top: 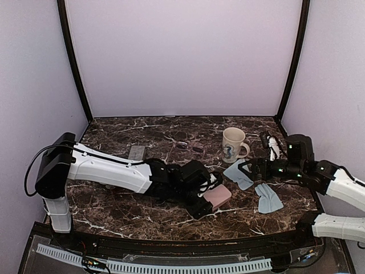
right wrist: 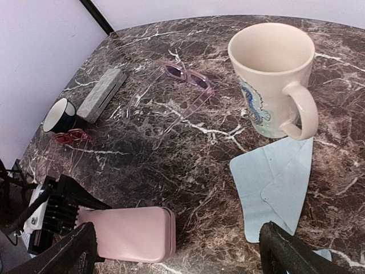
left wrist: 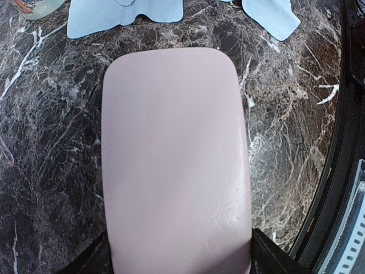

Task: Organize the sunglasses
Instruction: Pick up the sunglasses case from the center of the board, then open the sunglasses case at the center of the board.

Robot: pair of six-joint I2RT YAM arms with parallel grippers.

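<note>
One pair of sunglasses (right wrist: 188, 77), thin-framed with dark lenses, lies unfolded at the back of the table (top: 190, 148), left of the mug. A red-pink pair (right wrist: 71, 137) lies further left, beside the left arm. My left gripper (top: 202, 200) is shut on one end of the closed pink case (left wrist: 177, 154), which is held just above the marble (right wrist: 131, 231). My right gripper (right wrist: 182, 257) hangs open over a blue cloth to the right of the pink case, holding nothing.
A cream mug (top: 234, 144) stands at the back right. A grey case (top: 137, 152) lies at the back left. Two light blue cloths (top: 238, 174) (top: 268, 198) lie under and beside the right gripper. The table's front rim (left wrist: 342, 171) is close to the pink case.
</note>
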